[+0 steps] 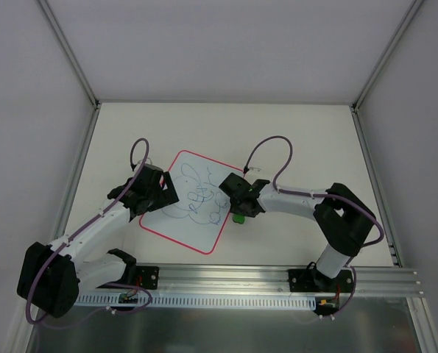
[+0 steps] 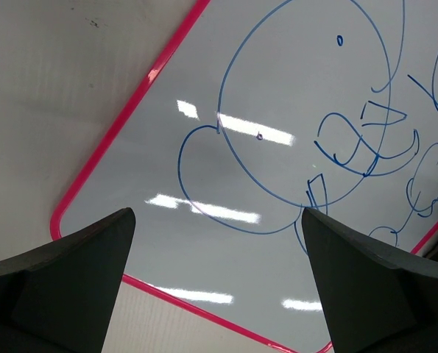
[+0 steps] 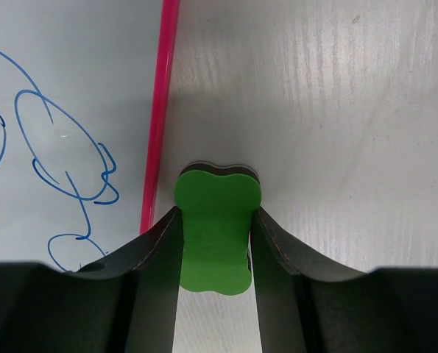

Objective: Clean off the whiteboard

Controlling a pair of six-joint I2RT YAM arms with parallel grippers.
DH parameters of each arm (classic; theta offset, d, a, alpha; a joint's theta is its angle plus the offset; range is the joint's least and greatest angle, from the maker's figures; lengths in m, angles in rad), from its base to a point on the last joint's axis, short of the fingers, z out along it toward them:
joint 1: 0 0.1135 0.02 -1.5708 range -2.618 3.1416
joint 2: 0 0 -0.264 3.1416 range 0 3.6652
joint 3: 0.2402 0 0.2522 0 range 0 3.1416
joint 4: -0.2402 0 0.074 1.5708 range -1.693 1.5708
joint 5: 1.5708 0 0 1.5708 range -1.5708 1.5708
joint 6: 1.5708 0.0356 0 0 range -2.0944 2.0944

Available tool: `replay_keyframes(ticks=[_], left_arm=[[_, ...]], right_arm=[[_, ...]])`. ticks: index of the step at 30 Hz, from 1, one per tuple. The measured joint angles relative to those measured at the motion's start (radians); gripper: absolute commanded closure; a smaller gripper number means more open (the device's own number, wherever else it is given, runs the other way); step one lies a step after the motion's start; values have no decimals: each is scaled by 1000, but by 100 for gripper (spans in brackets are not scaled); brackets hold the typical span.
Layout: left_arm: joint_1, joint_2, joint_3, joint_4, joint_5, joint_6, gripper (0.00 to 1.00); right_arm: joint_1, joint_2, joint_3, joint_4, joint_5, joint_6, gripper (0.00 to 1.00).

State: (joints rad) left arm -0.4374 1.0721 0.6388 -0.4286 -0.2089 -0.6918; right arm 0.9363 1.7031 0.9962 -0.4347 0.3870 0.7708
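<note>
White table (image 1: 307, 140); whiteboard (image 1: 176, 217) pink-edged, tilted, blue scribbles.

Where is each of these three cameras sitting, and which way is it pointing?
Top external: fixed above and behind the robot, looking down at the table; left arm and right arm show, the whiteboard between them.
Left wrist: on the left arm, looking down past the open left claw at blue scribbles; its two dark fingers show.
Right wrist: on the right arm, looking down past the right claw, shut on the green eraser beside the board's pink border.
Shared: all three show the scribbled whiteboard.
</note>
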Motion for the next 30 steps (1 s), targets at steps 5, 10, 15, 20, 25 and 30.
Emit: replay_keyframes(ticks=[5,10,15,20,25,30], left_arm=[[0,44,0,10,14,0,2],[-5,158,0,53,34,0,6],[-21,266,30,101,35,2,6],[-17,335,88,111,-5,18,6],[31,402,176,114,-45,53,8],[105,486,238,131,-65,82,15]], right_arm=[[0,-14,-12,4,2,-6,76],[0,-37,-14,5,9,-34,78],[0,-81,-21,4,16,-88,79],[0,-103,-21,5,12,-164,80],[0,-112,-21,5,-4,-238,80],[0,-136,-21,5,-18,-293,80]])
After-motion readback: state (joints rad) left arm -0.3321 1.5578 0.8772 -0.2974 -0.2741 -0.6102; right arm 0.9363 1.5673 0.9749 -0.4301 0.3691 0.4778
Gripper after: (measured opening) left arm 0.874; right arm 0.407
